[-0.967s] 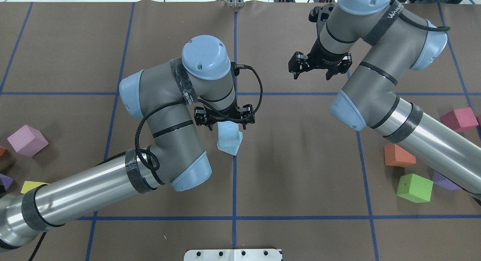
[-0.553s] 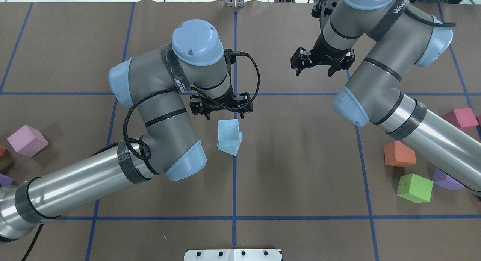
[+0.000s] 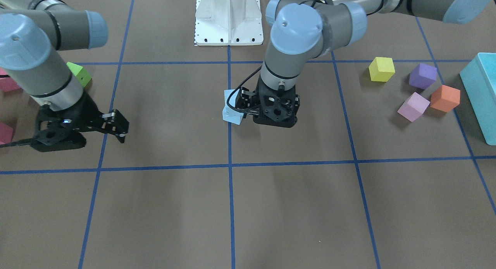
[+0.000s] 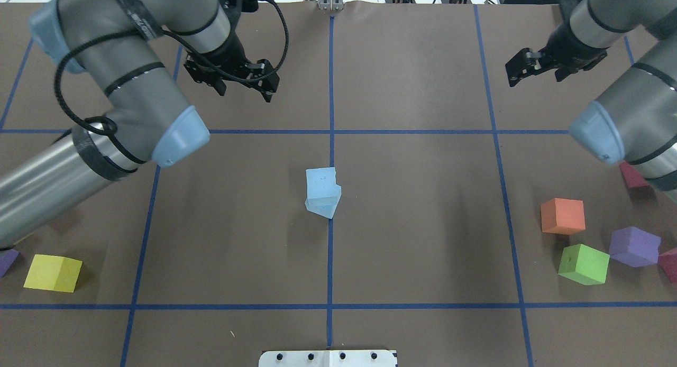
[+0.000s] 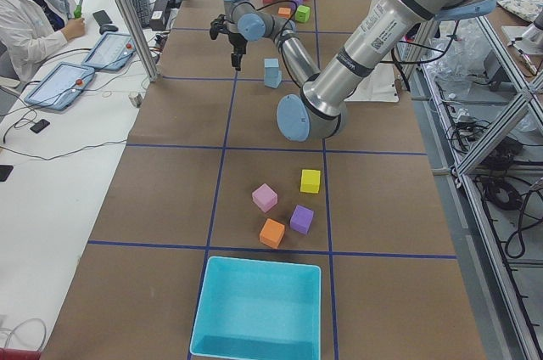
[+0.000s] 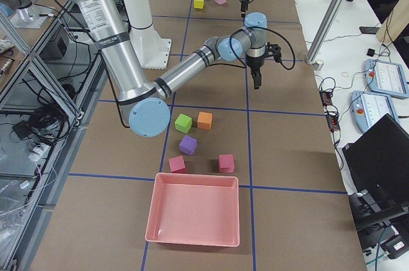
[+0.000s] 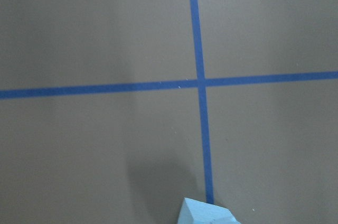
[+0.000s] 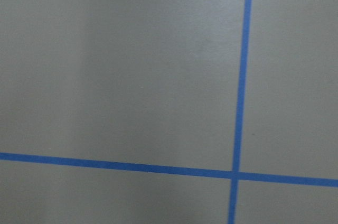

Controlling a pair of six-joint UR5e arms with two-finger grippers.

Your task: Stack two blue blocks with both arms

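The two pale blue blocks stand stacked at the table's middle on the centre tape line, the top block (image 4: pixel 320 183) twisted a little on the bottom block (image 4: pixel 327 208). Nothing touches them. They also show in the front view (image 3: pixel 231 106) and the left side view (image 5: pixel 271 73). My left gripper (image 4: pixel 245 94) is open and empty, up and to the far left of the stack. My right gripper (image 4: pixel 534 80) is open and empty at the far right. The left wrist view shows only one corner of a blue block (image 7: pixel 206 214) at its bottom edge.
An orange cube (image 4: pixel 563 216), a green cube (image 4: pixel 583 264), a purple cube (image 4: pixel 633 246) and a dark pink cube (image 4: pixel 632 176) lie at the right. A yellow cube (image 4: pixel 53 273) lies at the left. A turquoise bin (image 5: pixel 259 309) and a pink tray (image 6: pixel 195 216) stand at the table's ends.
Both grippers have drawn away from the stack: the left up and to the far left, the right out to the far right. The blue stack has not moved.
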